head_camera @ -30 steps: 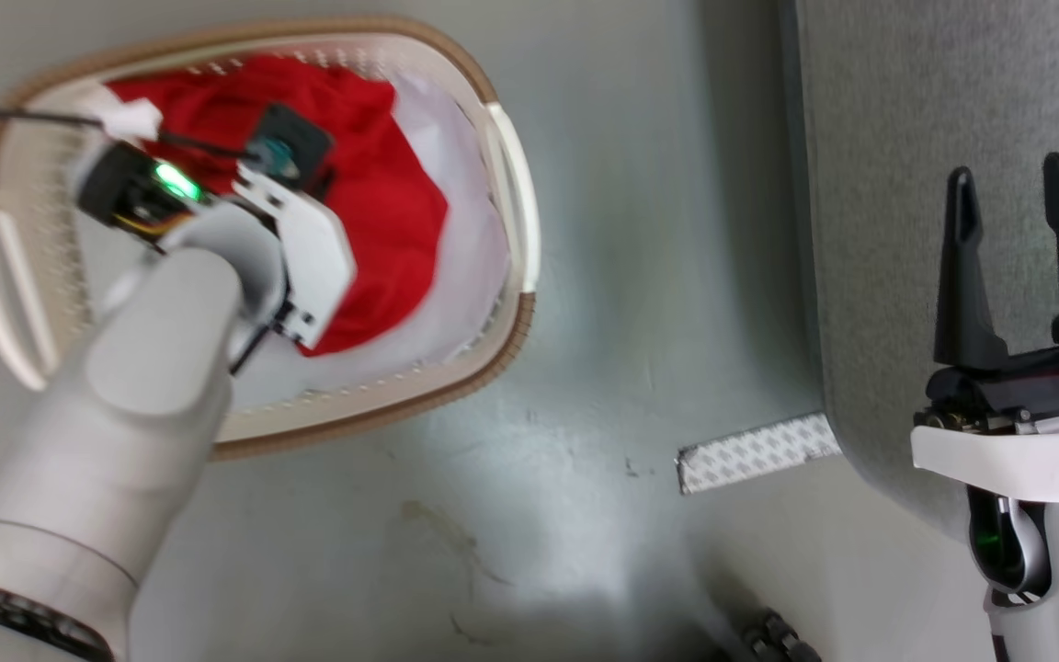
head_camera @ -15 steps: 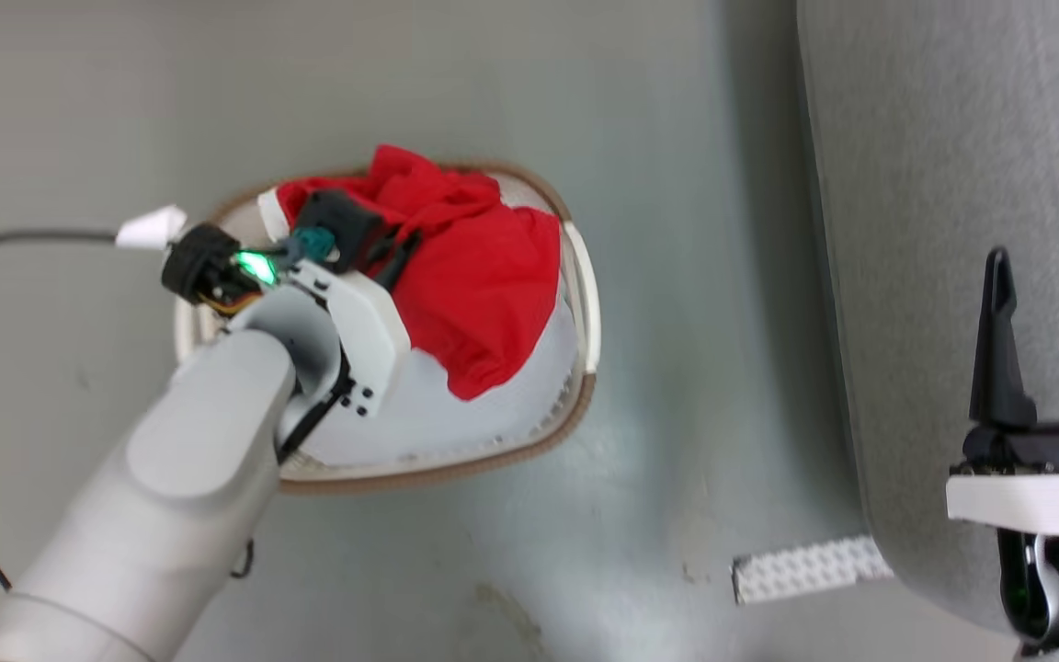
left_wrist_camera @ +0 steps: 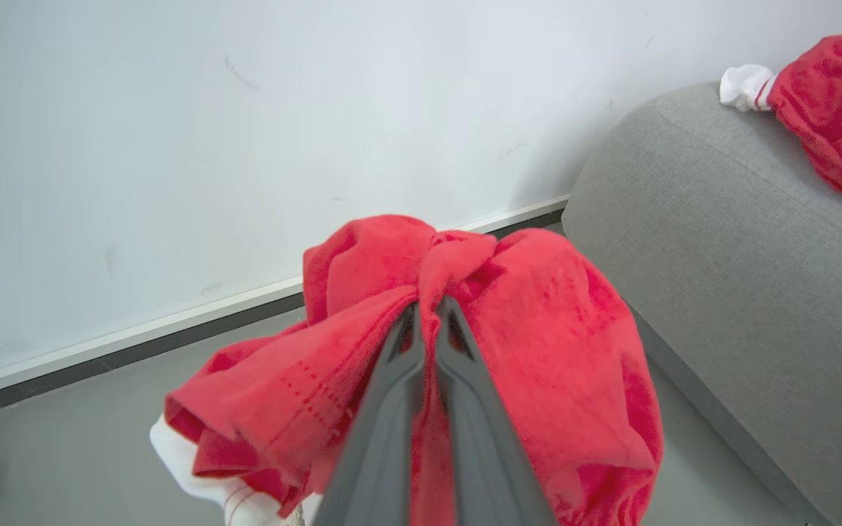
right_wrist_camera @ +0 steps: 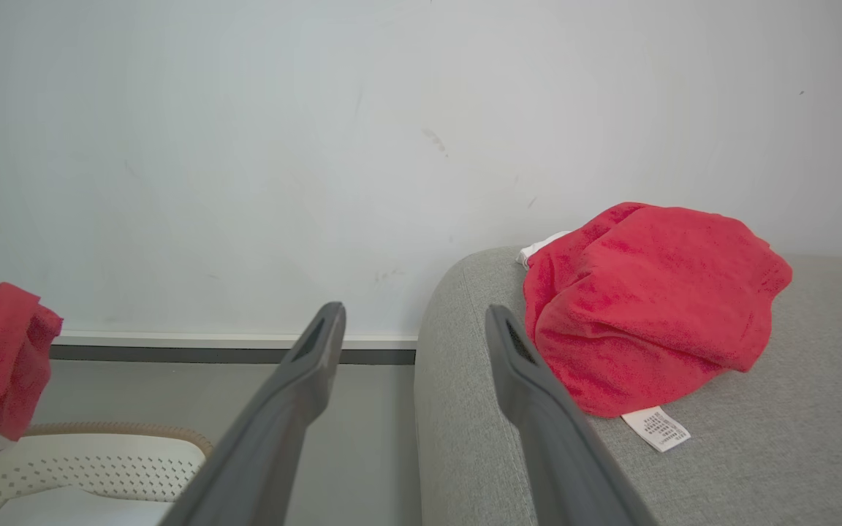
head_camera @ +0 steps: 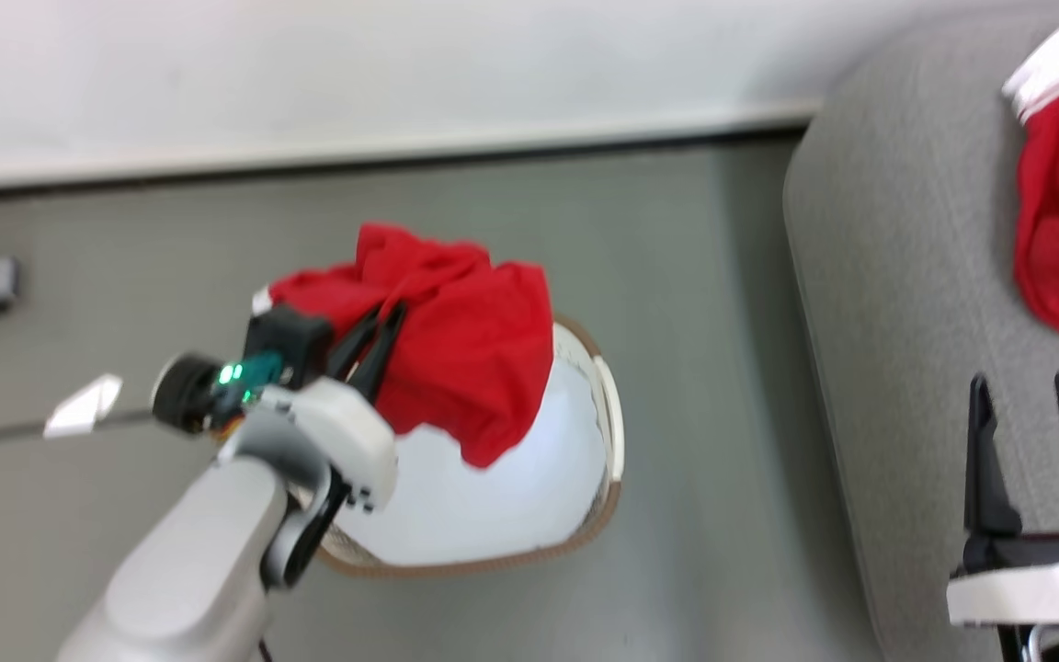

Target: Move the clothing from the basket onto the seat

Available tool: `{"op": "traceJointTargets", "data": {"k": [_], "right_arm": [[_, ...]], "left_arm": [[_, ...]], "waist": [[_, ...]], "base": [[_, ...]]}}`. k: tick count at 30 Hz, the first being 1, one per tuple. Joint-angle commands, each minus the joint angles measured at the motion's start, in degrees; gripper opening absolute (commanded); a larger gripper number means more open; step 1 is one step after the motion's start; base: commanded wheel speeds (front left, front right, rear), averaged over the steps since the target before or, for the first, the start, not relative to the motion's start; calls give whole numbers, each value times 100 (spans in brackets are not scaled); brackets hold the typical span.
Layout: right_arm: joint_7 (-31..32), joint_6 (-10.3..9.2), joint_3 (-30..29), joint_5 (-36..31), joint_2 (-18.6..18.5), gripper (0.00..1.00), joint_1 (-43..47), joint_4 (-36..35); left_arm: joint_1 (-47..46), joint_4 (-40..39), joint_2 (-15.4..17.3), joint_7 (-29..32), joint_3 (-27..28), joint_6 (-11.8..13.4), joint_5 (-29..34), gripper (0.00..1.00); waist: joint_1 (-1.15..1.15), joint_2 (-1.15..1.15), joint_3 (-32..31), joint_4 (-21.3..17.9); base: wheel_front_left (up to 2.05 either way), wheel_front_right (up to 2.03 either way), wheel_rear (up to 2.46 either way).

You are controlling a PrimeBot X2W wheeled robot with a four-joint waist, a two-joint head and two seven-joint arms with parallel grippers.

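Your left gripper (left_wrist_camera: pixel 428 313), pinched on the red garment (head_camera: pixel 470 359), has lifted it out of the basket (head_camera: pixel 612 423), seemingly clear; the seat (head_camera: pixel 897 303) comes next.

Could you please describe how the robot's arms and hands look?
The left hand and right hand each have two long, tapering dark fingers on a white wrist plate. The left forearm is pale grey, with a green light and a dark cable at its wrist.
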Motion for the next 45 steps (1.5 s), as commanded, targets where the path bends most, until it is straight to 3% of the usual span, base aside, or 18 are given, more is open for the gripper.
{"op": "traceJointTargets", "data": {"k": [1, 14, 24, 29, 34, 41, 45], "right_arm": [[3, -15, -33, -51, -3, 100, 110, 27], [3, -15, 205, -138, -198, 100, 1058, 321], [3, -15, 728, 135, -386, 100, 1356, 263], [3, -15, 1234, 325, -586, 100, 1210, 154], [153, -15, 2231, 717, -1064, 100, 790, -112], [570, -15, 3536, 1278, -1579, 100, -80, -566], [722, -15, 4175, 1501, -1690, 100, -533, -614]], "left_arm": [[152, -51, 59, -70, 42, 56, -72, 0], [1906, -1194, 413, -622, 408, 831, -418, 0], [2713, -1869, 733, -599, 466, 1135, -472, 0], [2743, -2174, 832, -486, 405, 1150, -404, 0], [2558, -2468, 859, -294, 240, 1087, -281, 0], [2191, -2714, 642, -12, -125, 903, -143, 0], [1937, -2690, 434, 72, -354, 748, -62, 0]], "waist": [[2, 0, -440, 130], [2, 0, -1830, 434], [2, 0, -2253, 453], [2, 0, -2244, 441], [2, 0, -2191, 405], [2, 0, -2160, 375], [2, 0, -2151, 374]], "base": [[0, 0, 0], [0, 0, 0], [0, 0, 0], [0, 0, 0], [0, 0, 0], [0, 0, 0], [0, 0, 0]]}}
